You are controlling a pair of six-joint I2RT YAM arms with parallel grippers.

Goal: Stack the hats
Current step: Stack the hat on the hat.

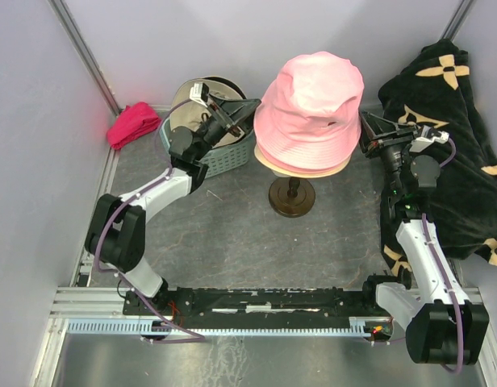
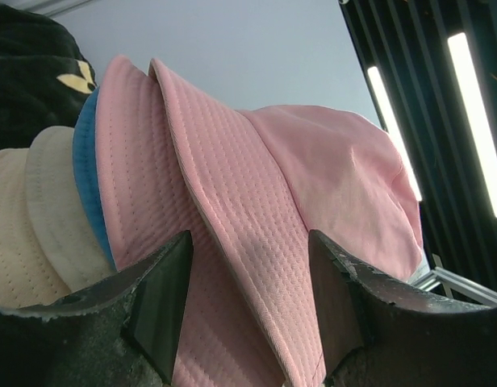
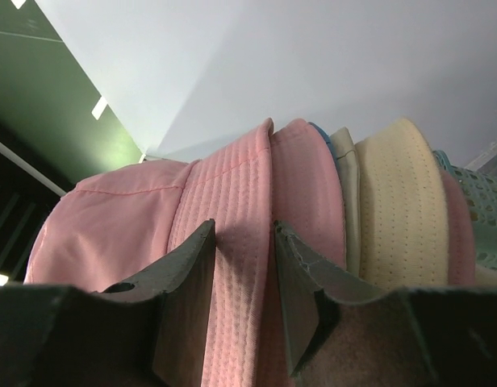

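A stack of hats sits on a dark round stand [image 1: 291, 197] mid-table, with a pink hat [image 1: 313, 105] on top and a cream brim [image 1: 266, 161] showing under it. My left gripper [image 1: 247, 109] is open at the stack's left side; in its wrist view [image 2: 248, 242] the top pink brim [image 2: 232, 210] runs between the jaws, above a second pink brim [image 2: 131, 177], a blue one [image 2: 85, 177] and cream ones [image 2: 31, 226]. My right gripper [image 1: 366, 129] is at the stack's right side. Its jaws [image 3: 244, 228] stand partly open on either side of the pink brim [image 3: 232, 193].
A pale green basket [image 1: 228, 160] stands behind and left of the stand, with a tan hat [image 1: 196, 93] at it. A magenta cloth [image 1: 133, 125] lies at the far left. A large black cloth with beige flowers [image 1: 454, 145] covers the right side.
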